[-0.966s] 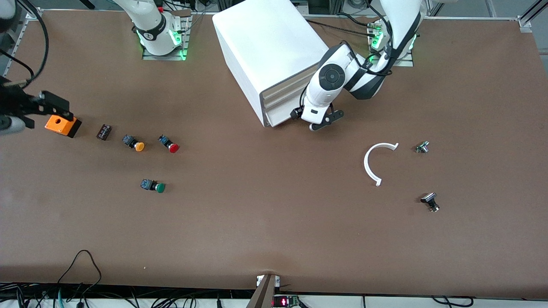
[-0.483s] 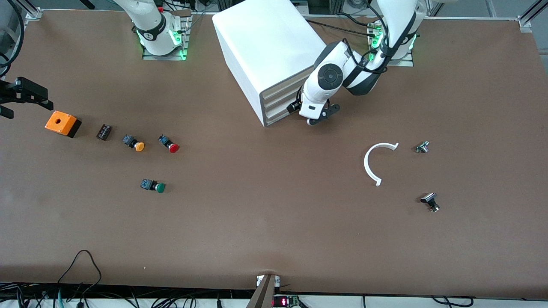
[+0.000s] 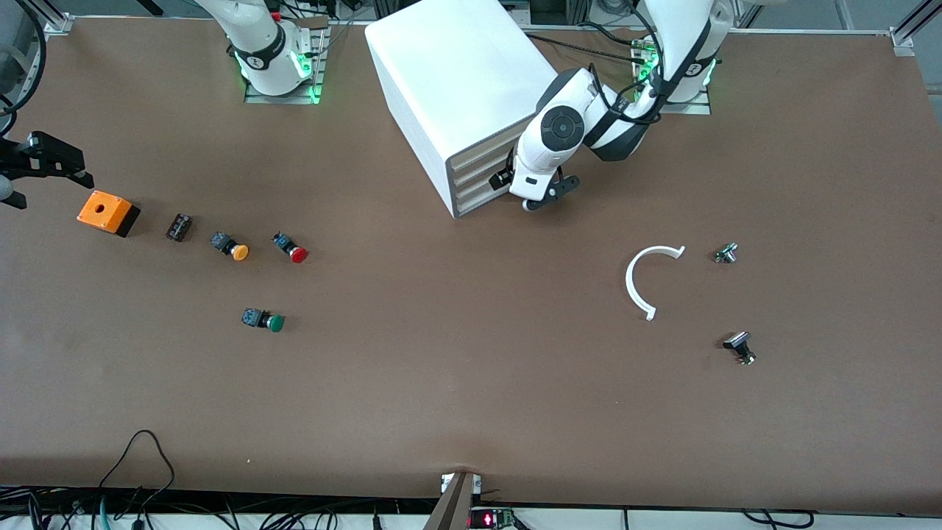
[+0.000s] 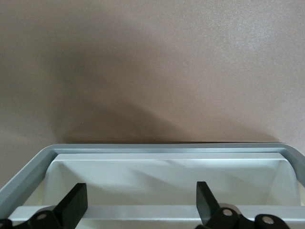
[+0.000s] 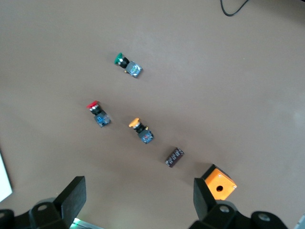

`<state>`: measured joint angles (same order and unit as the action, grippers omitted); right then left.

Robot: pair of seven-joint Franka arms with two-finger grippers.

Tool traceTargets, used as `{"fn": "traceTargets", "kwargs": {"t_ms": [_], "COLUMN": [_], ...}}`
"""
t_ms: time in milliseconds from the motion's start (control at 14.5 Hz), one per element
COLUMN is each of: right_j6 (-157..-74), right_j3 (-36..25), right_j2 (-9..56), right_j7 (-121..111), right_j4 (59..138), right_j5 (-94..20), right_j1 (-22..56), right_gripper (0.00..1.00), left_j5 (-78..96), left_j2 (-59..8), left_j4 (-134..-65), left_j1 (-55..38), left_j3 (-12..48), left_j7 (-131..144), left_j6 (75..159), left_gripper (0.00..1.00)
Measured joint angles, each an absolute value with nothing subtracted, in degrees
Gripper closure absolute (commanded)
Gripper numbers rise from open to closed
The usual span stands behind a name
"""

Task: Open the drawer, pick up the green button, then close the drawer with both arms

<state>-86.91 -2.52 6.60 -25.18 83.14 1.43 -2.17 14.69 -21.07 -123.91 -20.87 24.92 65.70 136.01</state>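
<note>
Left pincer (image 3: 541,197) open at the drawer (image 3: 482,193) front (bent low); right pincer (image 5: 138,202) open.

Hidden and cut-off parts

The left gripper (image 3: 541,197) covers part of the cabinet's (image 3: 456,81) drawer fronts, so whether the drawer (image 3: 478,197) is fully shut cannot be told. The right gripper (image 3: 51,158) is cut by the front view's edge. The small black part (image 3: 179,227) is too small to identify.

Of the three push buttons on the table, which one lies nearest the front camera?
The green-capped button. It lies alone, lower in the front view than the red-capped button and the orange-capped button, which sit side by side.
</note>
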Motion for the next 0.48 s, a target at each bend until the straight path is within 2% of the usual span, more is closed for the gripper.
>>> {"fn": "traceTargets", "kwargs": {"t_ms": [276,483], "right_j6": [-84.04,-82.26], "right_j3": [-2.47,-2.4], "right_j2": [6.51,5.95], "right_j7": [-25.47,-25.49], "right_j4": [83.14,83.07], "right_j5": [4.28,5.07], "right_j1": [-2.15,-2.11], "right_gripper": [0.0,0.0], "left_j5": [14.7,14.27], "left_j2": [-20.75,-19.74], "left_j4": [-123.59,-120.91], "left_j1": [-18.46,-13.42], "left_j3": [24.93,22.17], "left_j7": [65.78,61.0], "left_j6": [136.12,135.89], "left_gripper": [0.0,0.0]}}
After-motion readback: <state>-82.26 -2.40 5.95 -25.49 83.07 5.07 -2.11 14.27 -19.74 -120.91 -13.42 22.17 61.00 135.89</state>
